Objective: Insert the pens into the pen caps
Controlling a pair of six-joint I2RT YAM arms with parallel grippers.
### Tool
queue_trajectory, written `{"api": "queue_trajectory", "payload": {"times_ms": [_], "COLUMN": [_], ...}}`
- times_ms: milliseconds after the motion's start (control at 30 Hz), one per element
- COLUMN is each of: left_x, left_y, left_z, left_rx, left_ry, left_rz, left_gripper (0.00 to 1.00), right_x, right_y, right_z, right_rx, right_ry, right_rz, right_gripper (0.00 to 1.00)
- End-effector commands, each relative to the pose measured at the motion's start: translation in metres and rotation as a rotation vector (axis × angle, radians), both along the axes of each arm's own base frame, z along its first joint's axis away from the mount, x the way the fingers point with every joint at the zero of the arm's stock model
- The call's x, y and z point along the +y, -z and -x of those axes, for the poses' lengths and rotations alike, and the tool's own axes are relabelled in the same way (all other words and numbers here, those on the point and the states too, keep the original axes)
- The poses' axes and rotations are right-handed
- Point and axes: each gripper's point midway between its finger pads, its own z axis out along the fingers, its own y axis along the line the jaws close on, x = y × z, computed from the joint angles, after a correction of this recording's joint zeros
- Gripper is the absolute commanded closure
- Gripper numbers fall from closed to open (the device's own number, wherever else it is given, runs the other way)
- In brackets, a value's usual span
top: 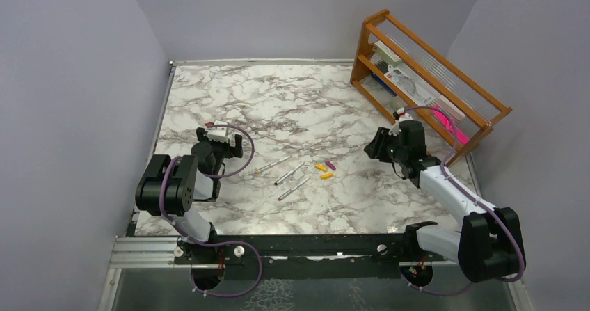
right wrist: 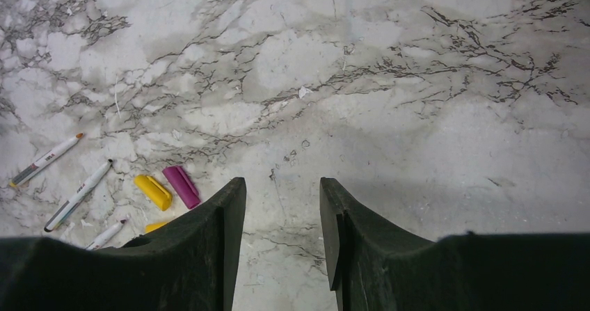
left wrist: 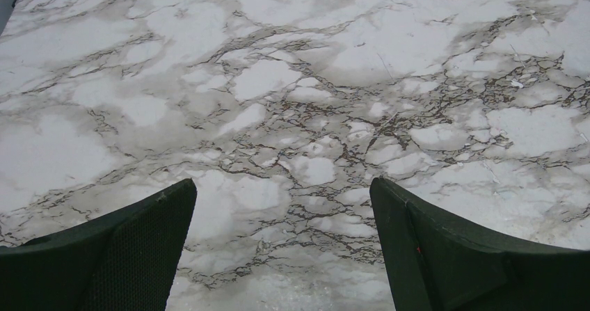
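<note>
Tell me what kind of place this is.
Likely a robot test cell, not a home: a marble-patterned table walled by lavender panels, left arm and right arm bolted at its edge, pens and caps laid out.

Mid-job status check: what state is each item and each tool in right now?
Pens: all three uncapped, lying flat on the table.
Pen caps: all three loose, lying on the table beside the pens.
Left tool: open, empty.
Right tool: open, empty, nothing between its fingers.
</note>
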Motion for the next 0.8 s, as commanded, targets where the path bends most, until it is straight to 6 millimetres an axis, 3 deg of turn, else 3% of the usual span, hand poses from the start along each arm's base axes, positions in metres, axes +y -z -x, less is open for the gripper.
{"api": "queue_trajectory", "payload": {"times_ms": [0,600,767], "left_x": [-0.005,-0.005,-0.005], "left_y": [-0.009,-0.009,-0.009], "left_z": [-0.004,-0.004,-0.004], "left_rx": [-0.036,-0.034,-0.034], "left_ry": [0.022,0.022,0.022], "left_rz": [0.011,0.01,0.01], "left_gripper": [0.01,0.01,0.01], "right_x": [0.0,0.002,0.003], "right_y": [-0.005,0.007,0.001], "right_z": [-0.007,-0.003,-0.004], "right_rx": [-0.034,0.002,0.003], "right_ry": [-0.005,-0.012,-0.015], "right_rz": [0.002,-0.001,-0.004], "right_gripper": [0.57,0.57,0.57]}}
